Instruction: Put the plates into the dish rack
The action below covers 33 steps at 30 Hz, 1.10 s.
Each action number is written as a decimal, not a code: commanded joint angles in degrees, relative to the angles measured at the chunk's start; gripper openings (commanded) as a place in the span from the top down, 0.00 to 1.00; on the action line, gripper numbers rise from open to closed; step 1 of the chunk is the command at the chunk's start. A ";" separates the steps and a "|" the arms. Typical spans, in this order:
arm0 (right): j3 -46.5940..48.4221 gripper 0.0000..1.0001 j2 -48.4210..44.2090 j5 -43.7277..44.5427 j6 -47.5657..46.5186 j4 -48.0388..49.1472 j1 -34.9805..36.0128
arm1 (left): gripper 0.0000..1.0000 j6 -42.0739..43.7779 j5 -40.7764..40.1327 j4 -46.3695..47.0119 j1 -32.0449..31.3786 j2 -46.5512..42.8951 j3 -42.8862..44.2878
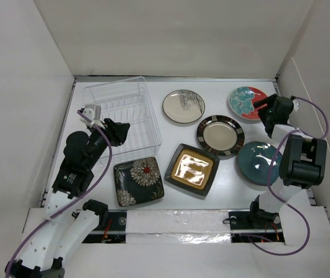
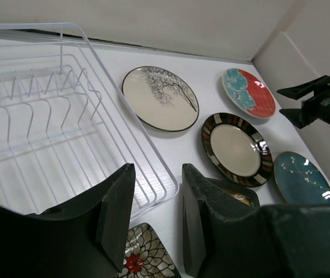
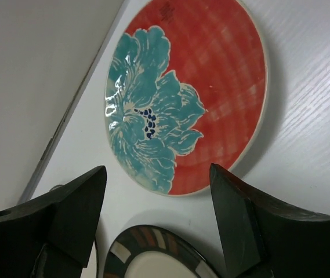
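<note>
Left pincer (image 1: 121, 128) stood open, jaws apart and holding nothing, poised at the rack's (image 1: 124, 104) corner closest to the plates. In its wrist view that corner showed between the two fingers, with the rest of the clear, ribbed rack stretching ahead and to its left. Just behind this pincer, toward the arm's base, lay the floral square plate (image 1: 138, 181), and the amber square plate (image 1: 192, 169) sat to its right. Ahead and to its right lay the cream branch plate (image 1: 183, 106), with the striped plate (image 1: 220, 135) on that side too. Right pincer (image 1: 258, 107) was likewise open and empty, its jaws spread wide at the edge of the teal-red plate (image 1: 243, 99). Whether it touched that edge could not be told. In its wrist view the plate lay straight ahead between the fingers, and a part of the striped plate's rim showed beneath them. Behind this pincer, beside its arm, lay the plain teal plate (image 1: 257, 163). All six plates rested flat on the white surface (image 1: 173, 136), outside the rack, none overlapping another.
</note>
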 commanded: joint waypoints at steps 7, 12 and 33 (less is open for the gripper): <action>2.85 0.29 10.18 -4.88 10.36 5.22 -4.74 | 0.64 1.45 -2.91 0.42 -0.25 -1.51 -0.65; 3.02 0.30 13.17 -3.65 11.33 5.92 -5.27 | 0.64 1.45 -3.35 0.25 -0.25 -1.77 -0.83; 15.86 0.74 20.30 -7.26 12.91 -5.51 -5.89 | 0.64 2.50 -7.22 -0.37 -0.25 -4.32 0.14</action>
